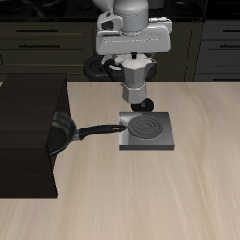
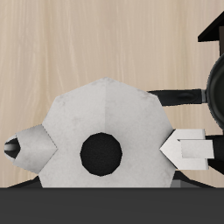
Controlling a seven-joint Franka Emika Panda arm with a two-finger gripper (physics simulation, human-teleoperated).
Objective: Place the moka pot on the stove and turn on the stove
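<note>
The silver faceted moka pot (image 1: 137, 84) hangs upright in my gripper (image 1: 137, 64), over the back edge of the stove (image 1: 147, 131). That stove is a flat grey plate with a dark spiral burner. From the wrist, I look down on the moka pot (image 2: 105, 131) and its black lid knob. My gripper (image 2: 101, 150) is shut on the pot, with one of its fingers (image 2: 188, 149) pressed against each side. The pot hides the stove in the wrist view.
A black frying pan (image 1: 62, 133) lies beside the stove, its handle reaching the stove's edge; its handle (image 2: 179, 96) also shows from the wrist. A dark block (image 1: 28, 131) stands beyond the pan. Dark cabinets (image 1: 37, 42) line the back.
</note>
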